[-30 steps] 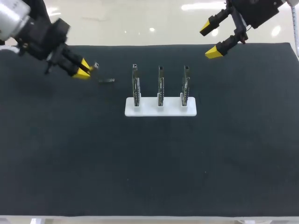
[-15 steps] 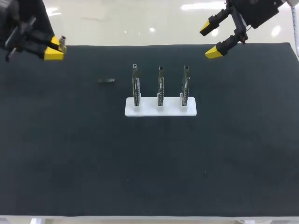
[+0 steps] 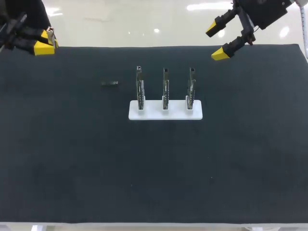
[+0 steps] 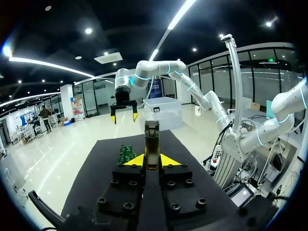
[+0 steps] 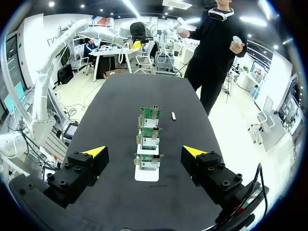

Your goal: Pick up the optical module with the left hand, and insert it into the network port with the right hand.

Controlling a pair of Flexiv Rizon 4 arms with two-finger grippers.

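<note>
One optical module (image 4: 152, 137) points lengthwise out of left end effector (image 4: 152, 161).

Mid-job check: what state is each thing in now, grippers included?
left gripper, shut on the optical module
optical module, held clear of the mat, sticking out ahead of the gripper
right gripper, open, empty
circuit boards, three, upright in the white holder
small dark part, lying loose on the mat

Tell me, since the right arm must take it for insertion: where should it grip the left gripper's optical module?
Probably the free length of the optical module jutting ahead of the left gripper, approached from ahead by the open right gripper; its base is pinched, leaving only that part exposed.
</note>
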